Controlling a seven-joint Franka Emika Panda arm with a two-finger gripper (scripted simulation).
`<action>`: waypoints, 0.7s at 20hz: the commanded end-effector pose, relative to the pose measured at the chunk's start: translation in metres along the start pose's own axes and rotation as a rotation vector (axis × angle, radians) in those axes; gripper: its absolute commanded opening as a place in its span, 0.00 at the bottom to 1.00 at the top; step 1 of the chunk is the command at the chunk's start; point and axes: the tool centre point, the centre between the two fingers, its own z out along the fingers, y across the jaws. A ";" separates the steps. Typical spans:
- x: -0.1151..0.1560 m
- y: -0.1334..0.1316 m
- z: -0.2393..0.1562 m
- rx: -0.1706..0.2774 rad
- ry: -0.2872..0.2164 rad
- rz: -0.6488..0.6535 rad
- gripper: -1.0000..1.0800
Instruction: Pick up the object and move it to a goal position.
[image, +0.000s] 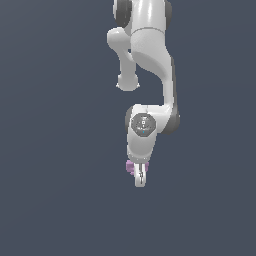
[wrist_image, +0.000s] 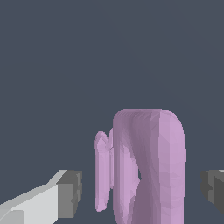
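The object (wrist_image: 148, 170) is a pale pink-purple blocky piece with rounded edges and stepped layers. In the wrist view it stands between my two fingers (wrist_image: 70, 192), with a gap on each side. My gripper (wrist_image: 140, 192) is open around it and does not touch it. In the exterior view the gripper (image: 140, 177) points down under the white arm, and only a small part of the object (image: 129, 166) shows at the hand's left side and a sliver at its right; the rest is hidden behind the hand.
The ground is a plain dark grey-blue surface (image: 60, 200) with nothing else on it. The white arm (image: 150, 60) rises to the top of the exterior view.
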 end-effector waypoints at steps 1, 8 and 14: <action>0.000 -0.001 0.000 0.002 0.000 0.000 0.96; 0.000 -0.002 0.000 0.002 0.000 0.000 0.00; -0.001 -0.003 -0.005 0.008 -0.002 -0.001 0.00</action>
